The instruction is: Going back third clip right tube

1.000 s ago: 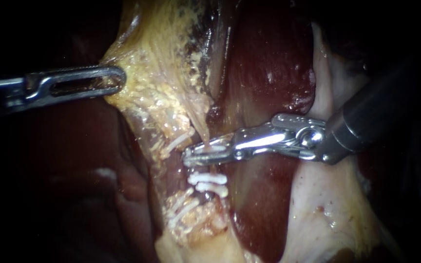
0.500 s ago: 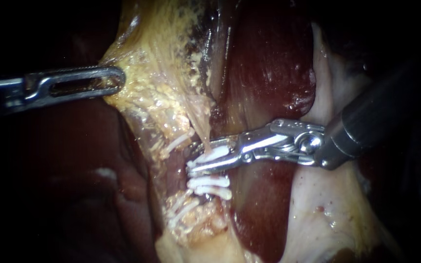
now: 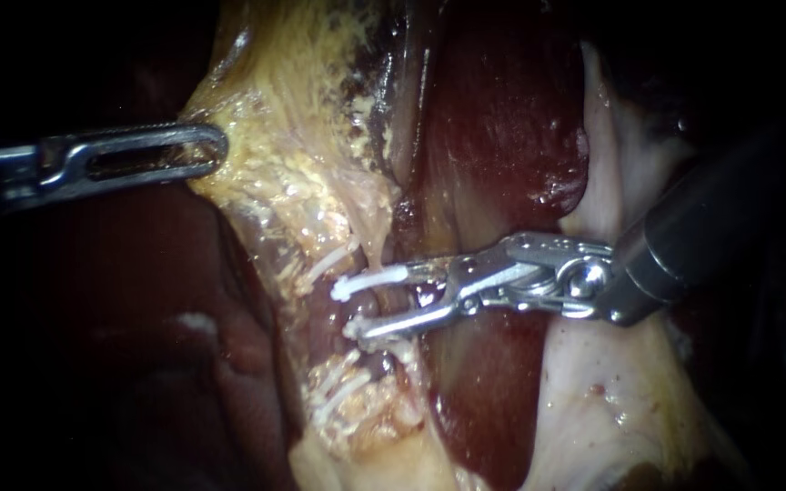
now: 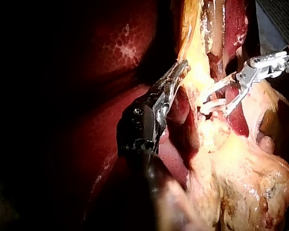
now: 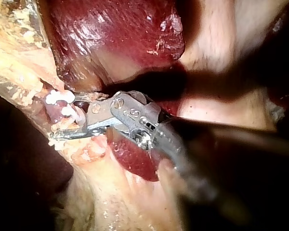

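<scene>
Since half a second ago the right tool [image 3: 382, 302] has parted its jaws: they lay closed together over a white clip on the right tube [image 3: 377, 255], and now they stand wide apart, gripping nothing, while the tool remains at the same spot on the tissue. At the far left of the endoscope view the left tool [image 3: 216, 145] comes in level, its slotted jaws closed on the edge of the yellowish tissue [image 3: 293, 182]. The left wrist view shows the same pinch from behind, the left tool [image 4: 182, 67] holding the yellow fringe. Next to the right, that tissue runs down in a band, and on its lower stretch a left tube bears short white clips [image 3: 325, 265] above and below. Just beside it hangs the thin right tube, and the third clip [image 3: 361, 282] sits across it, a white bar lying along the upper jaw and jutting past its tip. The lower jaw passes beneath it, over the older clips, which are mostly hidden. In the right wrist view the right tool [image 5: 70, 118] gapes likewise, white clips [image 5: 58, 98] just ahead of its upper jaw. Behind the tube lies dark red liver [image 3: 502, 118], and under the right shaft spreads a pale membrane [image 3: 611, 382].
</scene>
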You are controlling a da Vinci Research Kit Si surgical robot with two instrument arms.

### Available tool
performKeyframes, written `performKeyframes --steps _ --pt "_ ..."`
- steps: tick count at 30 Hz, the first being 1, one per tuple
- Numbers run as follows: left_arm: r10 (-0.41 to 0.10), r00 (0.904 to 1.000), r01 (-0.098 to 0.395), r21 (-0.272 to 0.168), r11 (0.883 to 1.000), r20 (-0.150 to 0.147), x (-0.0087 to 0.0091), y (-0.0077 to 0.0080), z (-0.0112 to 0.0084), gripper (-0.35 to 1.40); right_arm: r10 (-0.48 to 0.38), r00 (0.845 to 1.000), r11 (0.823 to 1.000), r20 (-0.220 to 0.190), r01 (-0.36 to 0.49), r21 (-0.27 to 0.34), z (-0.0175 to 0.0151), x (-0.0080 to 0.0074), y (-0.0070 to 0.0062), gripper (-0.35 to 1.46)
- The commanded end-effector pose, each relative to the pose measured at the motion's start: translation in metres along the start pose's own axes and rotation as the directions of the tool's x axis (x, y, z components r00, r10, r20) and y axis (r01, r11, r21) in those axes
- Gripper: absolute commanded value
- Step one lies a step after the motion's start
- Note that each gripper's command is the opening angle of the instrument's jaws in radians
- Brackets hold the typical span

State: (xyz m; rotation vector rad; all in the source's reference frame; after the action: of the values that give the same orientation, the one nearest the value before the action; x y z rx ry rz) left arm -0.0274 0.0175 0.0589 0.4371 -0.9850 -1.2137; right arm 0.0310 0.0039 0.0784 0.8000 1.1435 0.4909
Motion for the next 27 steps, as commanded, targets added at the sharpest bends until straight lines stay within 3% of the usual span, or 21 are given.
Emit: performKeyframes --steps 1,8,14,19,22,27 --pt "0.000 1.0000 0.000 -0.001 1.000 0.000 0.0000 0.0000 0.0000 -0.35 -0.006 1.000 1.000 -0.005 0.006 -0.016 0.0000 0.0000 0.0004 0.60" --pt "0.000 1.0000 0.000 -0.002 1.000 0.000 0.0000 0.0000 0.0000 -0.35 -0.077 0.997 0.994 -0.016 0.076 -0.080 -0.0019 -0.0007 0.0022 0.60" --pt "0.000 1.0000 0.000 -0.004 1.000 0.002 0.0001 0.0001 -0.0002 -0.35 -0.211 0.978 0.975 0.000 0.210 -0.067 -0.0044 -0.0007 0.0014 0.60" --pt "0.000 1.0000 0.000 -0.005 1.000 0.002 0.0001 0.0002 -0.0003 -0.35 -0.336 0.942 0.941 0.009 0.336 -0.040 -0.0079 0.0010 -0.0005 0.60" --pt "0.000 1.0000 0.000 -0.005 1.000 0.002 0.0001 0.0002 -0.0003 -0.35 -0.415 0.910 0.909 0.012 0.415 -0.029 -0.0103 0.0023 -0.0018 0.60" --pt "0.000 1.0000 0.000 -0.006 1.000 0.003 0.0002 0.0002 -0.0002 -0.35 -0.481 0.877 0.876 0.016 0.481 -0.035 -0.0135 0.0043 -0.0036 0.60"
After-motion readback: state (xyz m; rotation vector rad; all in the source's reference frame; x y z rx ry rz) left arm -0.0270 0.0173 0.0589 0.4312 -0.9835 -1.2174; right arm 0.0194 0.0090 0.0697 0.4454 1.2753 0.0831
